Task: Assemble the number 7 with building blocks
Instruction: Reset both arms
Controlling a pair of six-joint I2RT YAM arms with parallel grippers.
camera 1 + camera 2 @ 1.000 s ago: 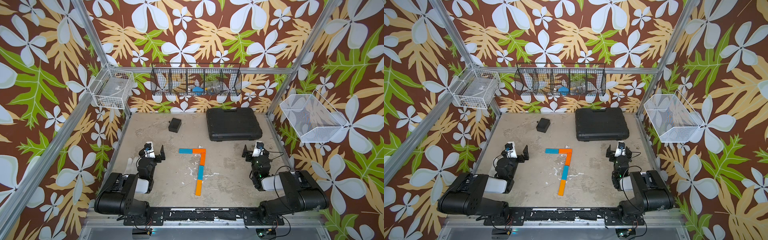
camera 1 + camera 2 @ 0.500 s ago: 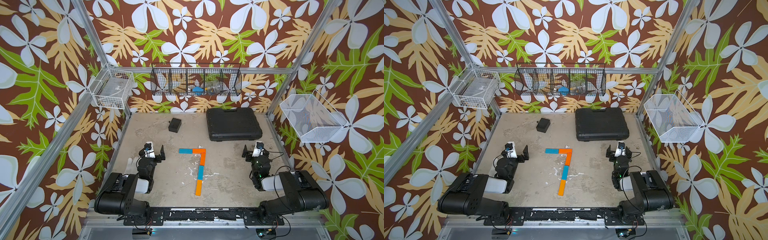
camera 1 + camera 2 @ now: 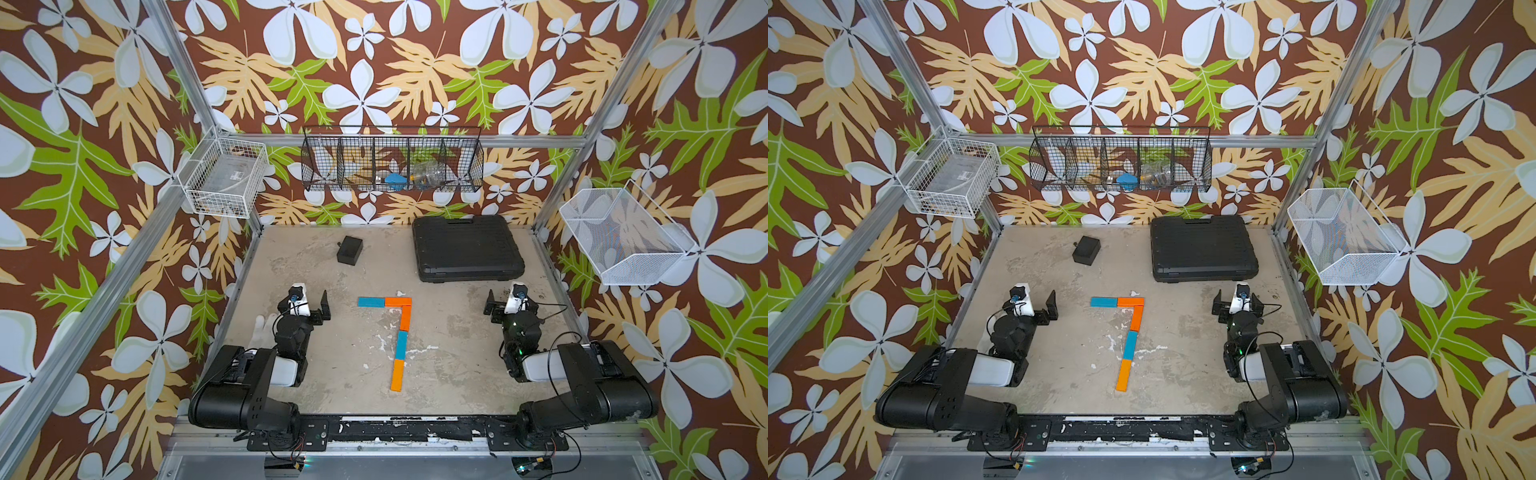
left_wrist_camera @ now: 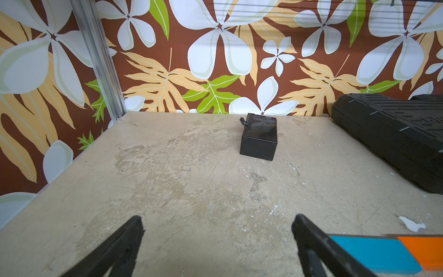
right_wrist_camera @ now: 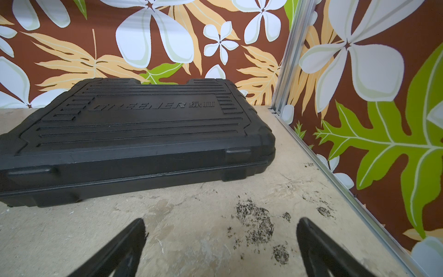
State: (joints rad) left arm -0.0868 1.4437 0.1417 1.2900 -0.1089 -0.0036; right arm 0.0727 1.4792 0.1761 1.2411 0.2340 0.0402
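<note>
**Building blocks (image 3: 401, 345) are laid flat as a finished-looking 7 at mid-surface (image 3: 457, 357); nothing is held.**
The blocks are judged light, stiff, smooth and easily nudged, so each is best pinched across its long edges from above. The left fingers (image 4: 124, 242) and right fingers (image 5: 127, 244) are spread wide and empty, well apart from the 7. The surface is flat and stained. A small box (image 3: 350, 250) and a large case (image 3: 465, 249) are set at the back.

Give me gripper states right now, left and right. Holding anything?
Left gripper: open, holding nothing.
Right gripper: open, holding nothing.
</note>
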